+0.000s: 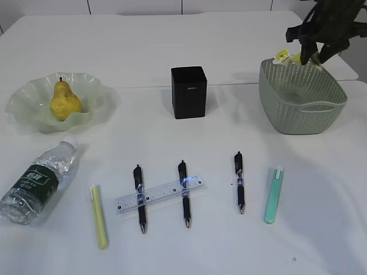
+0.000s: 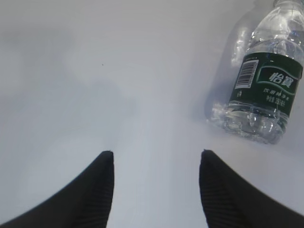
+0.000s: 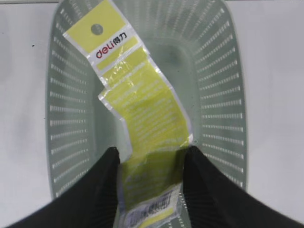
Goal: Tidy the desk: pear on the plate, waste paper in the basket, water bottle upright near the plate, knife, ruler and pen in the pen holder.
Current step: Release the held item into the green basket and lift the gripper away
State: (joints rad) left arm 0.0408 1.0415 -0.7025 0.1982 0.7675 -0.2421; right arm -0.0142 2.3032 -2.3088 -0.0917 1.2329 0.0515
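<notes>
White table [image 1: 229,51] takes up the whole scene. Biggest thing on it is the basket [image 1: 301,103], far right, sage green lattice, upright. Right gripper [image 3: 149,154] hangs over it w/ fingers [image 3: 99,190] pinching the waste paper [image 3: 137,99], a crinkled yellow-and-white strip w/ red "deli" print, dangling over the basket's inside; its top end pokes above the rim in the exterior view.

Next, the plate [image 1: 28,106], far left, pale green, wavy rim, w/ the pear [image 1: 64,102] sitting on it, stem up. Just in front of the plate the water bottle [image 1: 37,183] lies on its side, cap toward the plate. Left gripper [image 2: 156,156] hovers over bare table beside the bottle, fingers spread, nothing btwn them.

Pen holder [image 1: 188,91], black box, stands mid-table. Front row: ruler [image 1: 159,196] lying across two black pens [image 1: 140,197], third black pen [image 1: 239,182] to the right, yellow-green stick [image 1: 99,216] on the left, teal one [image 1: 273,195] on the right.
</notes>
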